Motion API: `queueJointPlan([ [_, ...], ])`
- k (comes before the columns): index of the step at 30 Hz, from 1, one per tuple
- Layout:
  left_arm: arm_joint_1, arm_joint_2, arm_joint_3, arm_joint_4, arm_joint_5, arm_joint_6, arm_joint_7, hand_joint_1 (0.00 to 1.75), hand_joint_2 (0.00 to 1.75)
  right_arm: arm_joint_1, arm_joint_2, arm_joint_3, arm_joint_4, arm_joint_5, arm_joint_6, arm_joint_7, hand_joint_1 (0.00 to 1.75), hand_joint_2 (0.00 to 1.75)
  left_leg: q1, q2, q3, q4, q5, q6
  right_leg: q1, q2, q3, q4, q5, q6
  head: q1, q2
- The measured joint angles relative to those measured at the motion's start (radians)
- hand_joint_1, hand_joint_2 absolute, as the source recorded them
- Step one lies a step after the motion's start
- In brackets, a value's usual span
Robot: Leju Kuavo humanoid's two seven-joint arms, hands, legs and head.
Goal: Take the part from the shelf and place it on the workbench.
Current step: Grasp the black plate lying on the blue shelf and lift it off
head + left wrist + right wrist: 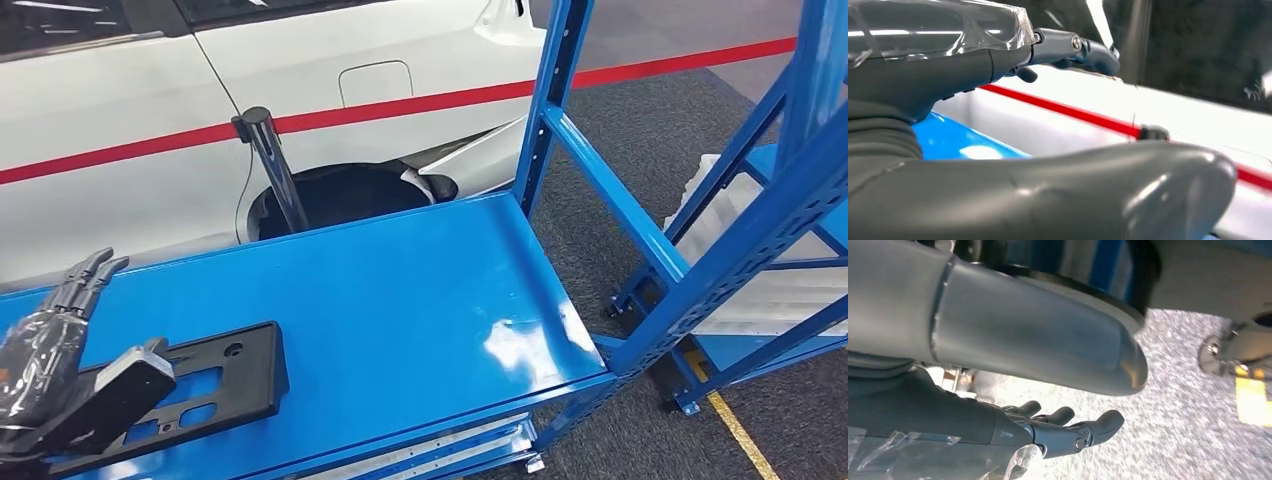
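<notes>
Your black part (190,390) lies flat on the blue surface (420,290), near its front edge. Your left hand (60,370) hovers over the part's end, fingers (85,280) spread, gripping nothing. Your right hand (998,430) hangs over grey floor (1173,430), fingers apart, empty.

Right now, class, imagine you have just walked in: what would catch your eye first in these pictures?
The bright blue shelf fills the middle of the head view. A flat black part lies at its near left corner, with the robot's left hand over its end, fingers spread. Behind the shelf stands a white car with a red barrier belt in front of it.
</notes>
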Motion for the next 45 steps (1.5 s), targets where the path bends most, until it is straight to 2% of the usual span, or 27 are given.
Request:
queueJointPlan([
  [4, -0.051, 0.003, -0.073, -0.035, 0.037, -0.028, -0.004, 0.0, 0.0, -0.001, -0.002, 0.0, 0.0, 0.002, 0.003, 0.0, 0.0, 0.0, -0.003, -0.001, 0.01, -0.007, 0.008, 0.032, -0.001, -0.002, -0.001, 0.009, -0.016, 0.023, 0.001, 0.0],
  [6, -0.073, 0.004, -0.101, -0.051, 0.046, -0.037, -0.005, 0.0, 0.0, -0.001, -0.003, 0.0, 0.0, 0.002, 0.004, 0.0, 0.0, 0.0, -0.002, 0.001, 0.017, -0.011, 0.006, 0.044, -0.002, -0.007, -0.043, 0.098, -0.061, 0.03, 0.002, 0.0],
  [8, -0.094, 0.005, -0.136, -0.064, 0.052, -0.057, -0.005, 0.0, 0.0, 0.0, -0.002, 0.0, 0.0, 0.002, 0.008, -0.001, 0.0, 0.0, -0.005, 0.003, 0.02, -0.012, 0.0, 0.053, -0.002, -0.009, -0.124, 0.242, -0.112, 0.034, 0.003, 0.0],
  [9, -0.106, 0.005, -0.155, -0.07, 0.052, -0.071, -0.005, 0.0, 0.0, 0.0, -0.002, -0.001, 0.0, 0.002, 0.01, -0.004, 0.0, 0.0, -0.006, 0.003, 0.022, -0.012, -0.003, 0.056, -0.002, -0.009, -0.154, 0.286, -0.117, 0.034, 0.003, 0.0],
  [10, -0.12, 0.005, -0.176, -0.077, 0.05, -0.088, -0.004, 0.0, 0.0, 0.0, -0.002, -0.001, 0.0, 0.003, 0.012, -0.006, 0.0, 0.0, -0.007, 0.002, 0.026, -0.012, -0.006, 0.057, -0.002, -0.009, -0.168, 0.296, -0.104, 0.034, 0.003, 0.0],
  [11, -0.135, 0.005, -0.197, -0.085, 0.047, -0.105, -0.003, 0.0, 0.0, 0.0, -0.002, -0.001, 0.0, 0.003, 0.013, -0.009, 0.0, 0.0, -0.007, 0.0, 0.031, -0.012, -0.01, 0.056, -0.002, -0.009, -0.161, 0.265, -0.073, 0.033, 0.003, 0.0],
  [13, -0.163, 0.005, -0.236, -0.102, 0.046, -0.138, 0.001, 0.0, 0.0, 0.0, -0.002, -0.001, 0.0, 0.004, 0.014, -0.01, 0.0, 0.0, -0.008, -0.002, 0.045, -0.011, -0.021, 0.051, -0.001, -0.012, -0.103, 0.126, 0.005, 0.026, 0.003, 0.0],
  [14, -0.177, 0.005, -0.255, -0.11, 0.046, -0.152, 0.003, 0.0, 0.0, 0.0, -0.002, -0.001, 0.0, 0.005, 0.014, -0.01, 0.0, 0.0, -0.01, -0.003, 0.049, -0.011, -0.026, 0.047, 0.001, -0.013, -0.076, 0.066, 0.029, 0.022, 0.003, 0.0],
  [15, -0.19, 0.005, -0.273, -0.117, 0.048, -0.165, 0.005, 0.0, 0.44, 0.0, -0.001, -0.001, 0.0, 0.005, 0.015, -0.01, 0.0, 0.0, -0.012, -0.003, 0.052, -0.011, -0.031, 0.042, 0.003, -0.013, -0.06, 0.028, 0.039, 0.018, 0.003, 0.0],
  [18, -0.223, 0.004, -0.321, -0.137, 0.069, -0.217, 0.006, 0.0, 1.75, 0.0, 0.0, -0.001, 0.0, 0.006, 0.017, -0.01, 0.0, 0.0, -0.011, -0.002, 0.056, -0.015, -0.039, 0.026, 0.006, -0.012, -0.053, 0.009, 0.034, 0.006, 0.002, 0.0],
  [20, -0.245, 0.004, -0.352, -0.147, 0.079, -0.265, 0.006, 0.0, 1.75, 0.0, 0.002, -0.001, 0.0, 0.006, 0.017, -0.009, 0.0, 0.0, -0.008, 0.0, 0.043, 0.022, -0.064, 0.017, 0.002, -0.013, -0.048, 0.004, 0.032, -0.005, 0.001, 0.0],
  [21, -0.251, 0.004, -0.366, -0.151, 0.076, -0.29, 0.006, 0.0, 1.75, 0.0, 0.003, -0.001, 0.0, 0.006, 0.018, -0.008, 0.0, 0.0, -0.007, 0.001, 0.019, 0.074, -0.09, 0.013, 0.0, -0.013, -0.044, 0.002, 0.031, -0.009, 0.001, 0.0],
  [23, -0.257, 0.003, -0.392, -0.155, 0.065, -0.332, 0.006, 0.0, 1.75, 0.0, 0.006, -0.001, 0.0, 0.007, 0.02, -0.006, 0.0, 0.0, -0.007, 0.002, -0.056, 0.216, -0.145, 0.007, 0.002, -0.015, -0.04, 0.002, 0.027, -0.015, 0.0, 0.0],
  [24, -0.256, 0.001, -0.403, -0.155, 0.058, -0.35, 0.007, 0.0, 1.75, 0.0, 0.008, -0.001, 0.0, 0.007, 0.021, -0.006, 0.0, 0.0, -0.007, 0.002, -0.091, 0.272, -0.158, 0.006, 0.003, -0.014, -0.038, 0.002, 0.024, -0.016, 0.0, 0.0],
  [25, -0.256, 0.0, -0.414, -0.155, 0.052, -0.364, 0.007, 0.0, 1.75, 0.0, 0.01, -0.001, 0.0, 0.008, 0.022, -0.006, 0.0, 0.0, -0.007, 0.002, -0.109, 0.291, -0.15, 0.006, 0.004, -0.014, -0.034, 0.002, 0.021, -0.016, 0.0, 0.0],
  [26, -0.255, -0.001, -0.423, -0.155, 0.046, -0.376, 0.007, 0.0, 1.75, 0.001, 0.012, -0.001, 0.0, 0.008, 0.023, -0.006, 0.0, 0.0, -0.007, 0.002, -0.108, 0.27, -0.123, 0.008, 0.004, -0.012, -0.029, 0.003, 0.018, -0.015, 0.0, 0.0],
  [28, -0.255, -0.003, -0.437, -0.155, 0.037, -0.394, 0.007, 0.0, 1.75, 0.002, 0.016, -0.001, 0.0, 0.008, 0.024, -0.006, 0.0, 0.0, -0.007, 0.002, -0.061, 0.137, -0.039, 0.011, 0.004, -0.01, -0.016, 0.002, 0.009, -0.01, 0.0, 0.0],
  [30, -0.253, -0.005, -0.451, -0.156, 0.038, -0.41, 0.007, 0.0, 1.75, 0.001, 0.018, -0.001, 0.0, 0.008, 0.025, -0.006, 0.0, 0.0, -0.009, 0.001, -0.021, 0.028, 0.008, 0.016, 0.007, -0.007, -0.01, 0.004, 0.001, -0.001, 0.0, 0.0],
  [33, -0.248, -0.008, -0.47, -0.157, 0.052, -0.436, 0.007, 0.0, 1.75, 0.0, 0.018, -0.001, 0.0, 0.008, 0.025, -0.006, 0.0, 0.0, -0.014, -0.001, -0.013, 0.005, 0.01, 0.032, 0.009, -0.005, -0.009, 0.001, -0.003, 0.011, 0.0, 0.0],
  [35, -0.246, -0.008, -0.477, -0.159, 0.061, -0.457, 0.007, 0.0, 1.75, 0.0, 0.018, -0.001, 0.0, 0.007, 0.024, -0.006, 0.0, 0.0, -0.013, 0.0, -0.009, 0.002, 0.011, 0.045, 0.006, -0.007, -0.016, 0.026, -0.023, 0.02, 0.001, 0.0],
  [36, -0.245, -0.008, -0.479, -0.16, 0.064, -0.466, 0.007, 0.0, 1.75, 0.0, 0.018, -0.001, 0.0, 0.006, 0.024, -0.006, 0.0, 0.0, -0.012, 0.0, -0.006, 0.001, 0.011, 0.051, 0.005, -0.008, -0.035, 0.069, -0.048, 0.024, 0.001, 0.0],
  [38, -0.241, -0.008, -0.48, -0.16, 0.068, -0.479, 0.007, 0.0, 1.75, 0.001, 0.018, -0.001, 0.0, 0.006, 0.024, -0.008, 0.0, 0.0, -0.013, 0.002, -0.004, 0.001, 0.008, 0.059, 0.004, -0.011, -0.102, 0.206, -0.11, 0.029, 0.002, 0.0],
  [39, -0.238, -0.009, -0.48, -0.16, 0.069, -0.485, 0.007, 0.0, 1.75, 0.001, 0.018, -0.001, 0.0, 0.005, 0.024, -0.012, 0.0, 0.0, -0.014, 0.002, -0.003, 0.001, 0.007, 0.061, 0.004, -0.011, -0.135, 0.269, -0.129, 0.03, 0.002, 0.0],
  [40, -0.236, -0.009, -0.48, -0.16, 0.069, -0.491, 0.007, 0.0, 1.75, 0.002, 0.018, -0.001, 0.0, 0.005, 0.024, -0.019, 0.0, 0.0, -0.015, 0.001, -0.002, 0.001, 0.005, 0.063, 0.004, -0.011, -0.154, 0.299, -0.13, 0.03, 0.002, 0.0],
  [41, -0.233, -0.009, -0.479, -0.16, 0.069, -0.499, 0.007, 0.0, 1.75, 0.002, 0.019, -0.001, 0.0, 0.004, 0.024, -0.025, 0.0, 0.0, -0.016, 0.001, 0.001, 0.001, 0.003, 0.063, 0.004, -0.011, -0.153, 0.288, -0.11, 0.028, 0.002, 0.0],
  [43, -0.225, -0.01, -0.475, -0.162, 0.063, -0.521, 0.007, 0.0, 1.75, 0.002, 0.019, -0.002, 0.0, 0.0, 0.024, -0.032, 0.0, 0.0, -0.016, -0.002, 0.01, 0.001, -0.002, 0.061, 0.005, -0.011, -0.102, 0.167, -0.036, 0.02, 0.002, 0.0],
  [45, -0.209, -0.011, -0.464, -0.167, 0.048, -0.553, 0.007, 0.0, 1.75, 0.003, 0.019, -0.004, 0.0, -0.006, 0.024, -0.032, 0.0, 0.0, -0.019, -0.003, 0.014, 0.002, -0.008, 0.054, 0.009, -0.011, -0.047, 0.046, 0.009, 0.011, 0.002, 0.0],
])
